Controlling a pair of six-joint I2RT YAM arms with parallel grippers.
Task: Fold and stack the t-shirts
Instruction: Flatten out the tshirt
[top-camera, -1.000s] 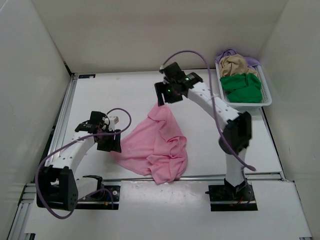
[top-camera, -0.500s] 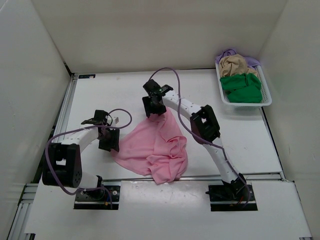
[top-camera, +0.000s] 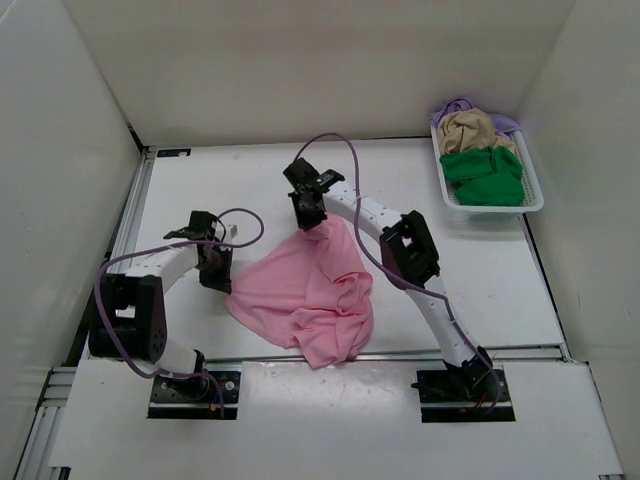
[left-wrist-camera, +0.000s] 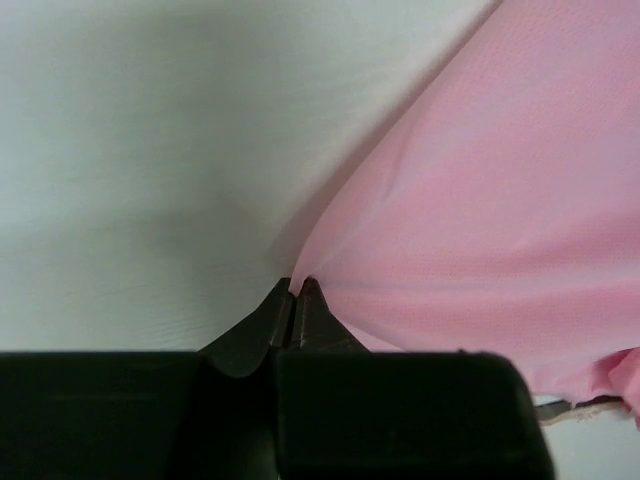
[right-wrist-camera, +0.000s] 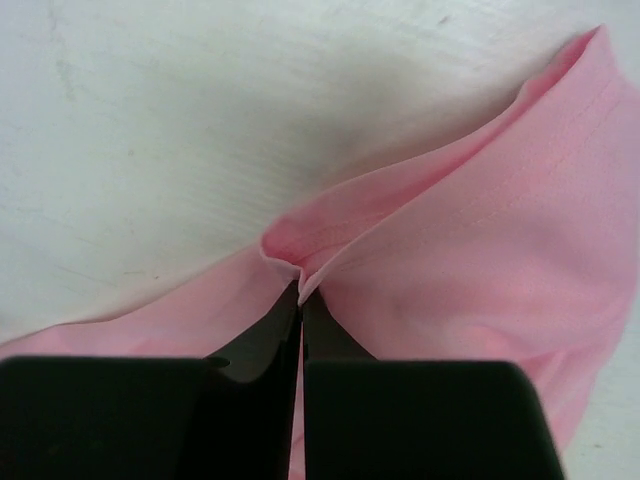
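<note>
Two robot arms, bolted at the near edge of a white table (top-camera: 200, 180), grip a single pink t-shirt (top-camera: 310, 290) from opposite sides. The shirt lies rumpled close to the near edge, about midway between the arm bases, with its bulk bunched in folds toward the near side and a flatter sheet running up to a point farther in.

At the shirt's left edge, the left gripper (top-camera: 218, 275) sits low on the surface. Its wrist view shows the dark fingertips (left-wrist-camera: 297, 290) pressed together on a thin pinch of pink cloth (left-wrist-camera: 480, 200), which rises taut from the tips.

Farther in, near the table's centre, the right gripper (top-camera: 312, 218) meets the shirt's far point. Its wrist view shows the jaws closed tight on a small raised fold of the pink fabric (right-wrist-camera: 480, 250), with the hem curling just over the tips (right-wrist-camera: 300, 292).

A purple cable (top-camera: 335, 138) loops above the right arm.

In the far right corner, well apart from the work, a white mesh basket (top-camera: 495, 210) holds three more shirts. A dark green one (top-camera: 485, 175) lies nearest, a tan one (top-camera: 475, 130) sits behind it, and a lavender one (top-camera: 455, 104) peeks out at the back rim.
</note>
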